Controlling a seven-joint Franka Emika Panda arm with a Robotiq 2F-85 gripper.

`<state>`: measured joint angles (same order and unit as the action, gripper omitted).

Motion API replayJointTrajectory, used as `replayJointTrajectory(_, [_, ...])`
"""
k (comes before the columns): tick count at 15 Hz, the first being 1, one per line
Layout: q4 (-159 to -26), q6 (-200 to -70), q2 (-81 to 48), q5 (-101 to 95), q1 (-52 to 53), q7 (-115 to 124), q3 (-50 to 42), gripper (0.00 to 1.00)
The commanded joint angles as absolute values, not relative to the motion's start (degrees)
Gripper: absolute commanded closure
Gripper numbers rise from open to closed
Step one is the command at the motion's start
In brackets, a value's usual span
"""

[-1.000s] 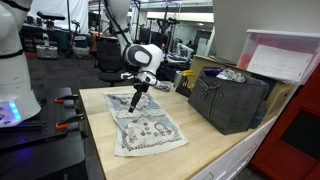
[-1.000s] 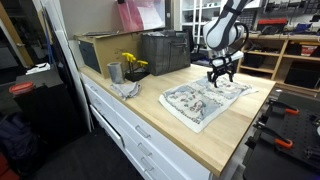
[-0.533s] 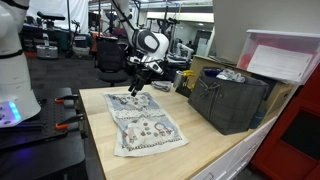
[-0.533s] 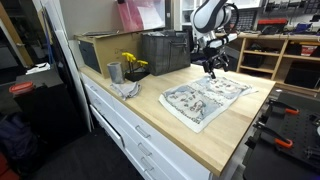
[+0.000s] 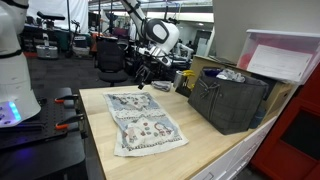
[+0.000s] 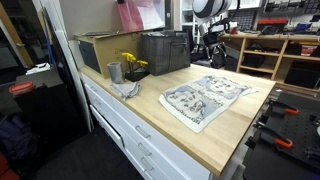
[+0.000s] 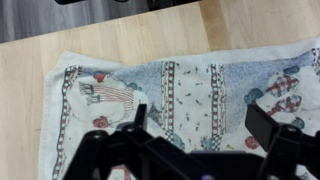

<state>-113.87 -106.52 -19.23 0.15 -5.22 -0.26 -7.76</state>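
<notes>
A patterned cloth [image 5: 140, 122] lies spread flat on the wooden counter [image 5: 215, 150]; it also shows in the other exterior view [image 6: 205, 97]. My gripper [image 5: 145, 78] hangs well above the cloth's far end, open and empty. In the wrist view the gripper [image 7: 198, 120] looks slantwise down at the cloth [image 7: 180, 85], with the dark fingers [image 7: 265, 128] set wide apart and nothing between them.
A dark crate [image 5: 228, 98] with a white-lidded bin [image 5: 283, 58] stands at the counter's end. In an exterior view a grey cup [image 6: 114, 72], yellow flowers [image 6: 132, 63] and a crumpled rag [image 6: 127, 89] sit near the crate [image 6: 164, 50].
The arm has lifted up and away from the cloth, which was under the fingertips a second ago. The cloth stays flat on the counter. The jaws remained open.
</notes>
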Motion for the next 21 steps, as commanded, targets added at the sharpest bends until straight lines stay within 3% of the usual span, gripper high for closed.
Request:
replayJointTrajectory(1, [-113.54, -106.36, -19.2, 0.24, -6.08, -0.43, -7.09, 0.0])
replayJointTrajectory(21, [-117.2, -119.89, 0.67, -1.24, -4.01, 1.44, -4.51, 0.0])
